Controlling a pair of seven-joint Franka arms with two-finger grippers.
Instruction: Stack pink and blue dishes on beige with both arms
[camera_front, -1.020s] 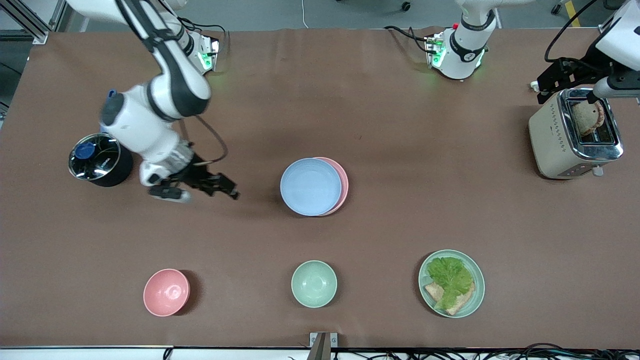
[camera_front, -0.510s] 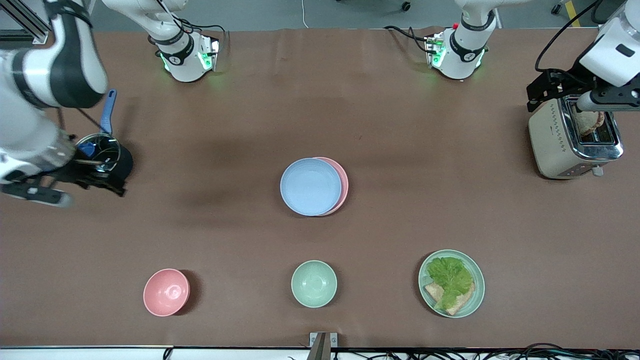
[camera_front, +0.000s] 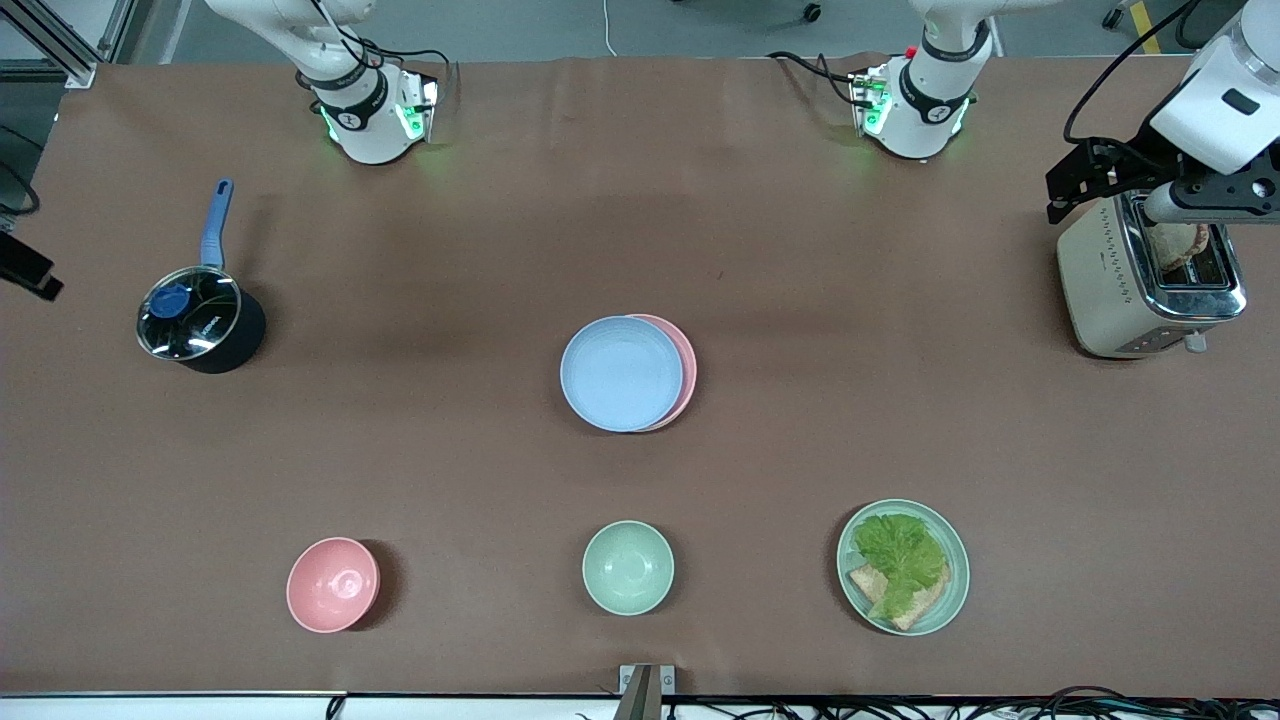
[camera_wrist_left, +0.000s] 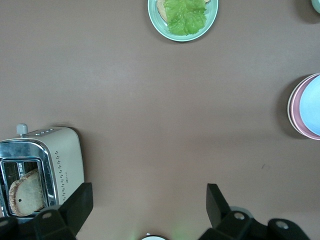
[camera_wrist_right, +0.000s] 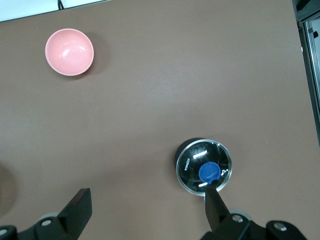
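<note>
The light blue plate lies on the pale pink plate in the middle of the table, slightly off centre, so a pink crescent shows. In the left wrist view a thin paler edge rings the pink plate; I cannot tell whether it is the beige plate, which shows nowhere else. My left gripper hangs open and empty high over the toaster. My right gripper, open and empty, is high over the table beside the pot. Only a dark tip of it enters the front view.
A black pot with glass lid and blue handle stands toward the right arm's end. Nearer the front camera sit a pink bowl, a mint bowl and a mint plate bearing lettuce and bread. The toaster holds a slice.
The right arm swung away from the plates, past the pot, and rose almost out of the front view. The left gripper shifted slightly above the toaster. The plates stayed put.
</note>
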